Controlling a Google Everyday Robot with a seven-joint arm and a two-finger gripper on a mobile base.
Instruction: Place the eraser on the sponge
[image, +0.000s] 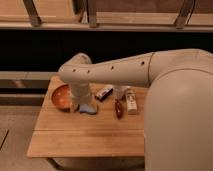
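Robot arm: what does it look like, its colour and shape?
The arm is a smooth cream-coloured shell of thick, rounded tubes with bulging joints and a row of small dark dots along its side; no loose cables show. Its gripper at the lower end, well above the flat light-blue sponge, is mostly hidden, so its looks are unclear.

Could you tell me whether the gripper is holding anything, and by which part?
It cannot be told: the gripper is well above the sponge, beside the orange bowl. The eraser lies on the table, apart from it.
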